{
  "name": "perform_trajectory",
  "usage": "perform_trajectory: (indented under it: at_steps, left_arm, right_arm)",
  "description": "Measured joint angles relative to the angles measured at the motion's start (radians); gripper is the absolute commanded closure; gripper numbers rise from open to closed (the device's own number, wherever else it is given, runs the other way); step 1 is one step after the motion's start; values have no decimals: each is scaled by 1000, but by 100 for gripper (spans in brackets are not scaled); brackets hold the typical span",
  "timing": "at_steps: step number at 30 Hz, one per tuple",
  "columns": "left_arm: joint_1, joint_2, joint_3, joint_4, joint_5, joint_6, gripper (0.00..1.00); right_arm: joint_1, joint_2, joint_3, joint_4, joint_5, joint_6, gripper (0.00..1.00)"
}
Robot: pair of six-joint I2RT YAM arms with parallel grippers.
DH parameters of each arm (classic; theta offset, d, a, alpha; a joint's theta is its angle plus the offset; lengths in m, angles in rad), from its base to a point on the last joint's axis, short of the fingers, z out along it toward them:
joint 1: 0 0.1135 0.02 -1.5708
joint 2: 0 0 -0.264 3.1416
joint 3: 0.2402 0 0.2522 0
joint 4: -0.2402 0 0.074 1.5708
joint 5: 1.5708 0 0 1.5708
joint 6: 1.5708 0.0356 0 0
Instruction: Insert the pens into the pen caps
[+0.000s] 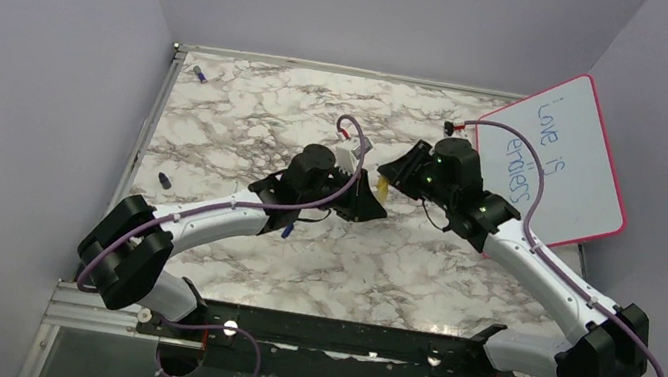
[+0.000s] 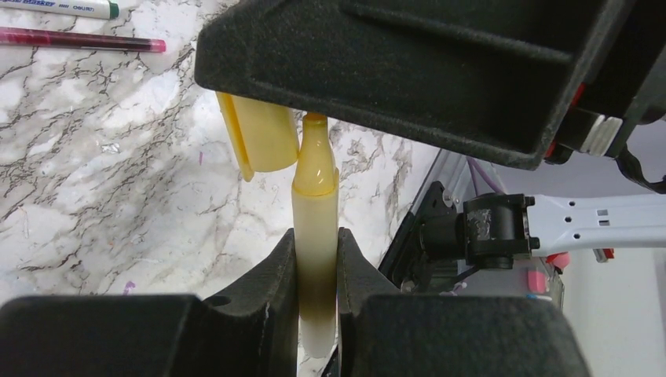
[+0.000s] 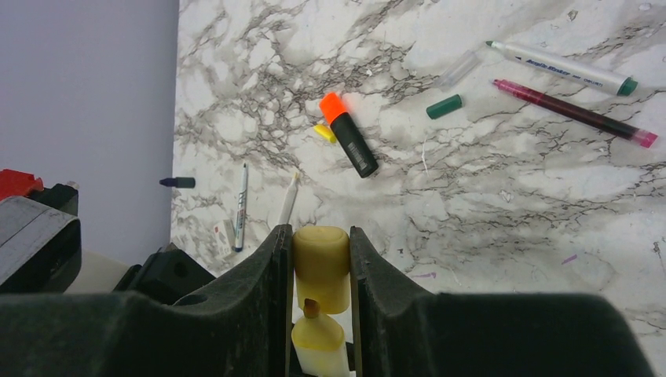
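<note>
Two holds are set above the table (image 1: 249, 124), your left gripper (image 2: 316, 242) clamping the yellow pen (image 2: 314, 200), your right gripper (image 3: 320, 245) the yellow cap (image 3: 320, 259), nib at its mouth: align, then push straight in.

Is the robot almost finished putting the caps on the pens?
Not nearly. I can see one finished pen, the black highlighter with the orange cap. Right now the left gripper holds the yellow pen and the right gripper holds the yellow cap, the tip just at the cap's mouth, not pushed in. Left to do, lying loose: the green cap, the green-tipped pen, the dark red pen and a dark blue cap.
</note>
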Motion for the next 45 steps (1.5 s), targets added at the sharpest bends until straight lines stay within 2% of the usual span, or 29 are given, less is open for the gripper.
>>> perform_trajectory:
  at_steps: [17,45]
  left_arm:
    - [-15,-4,-26,-40,2,-11,100]
    - [-15,-4,-25,-34,2,-34,100]
  right_arm:
    - [0,-1,1,8,61,0,95]
    - [0,-26,-15,15,40,-3,95]
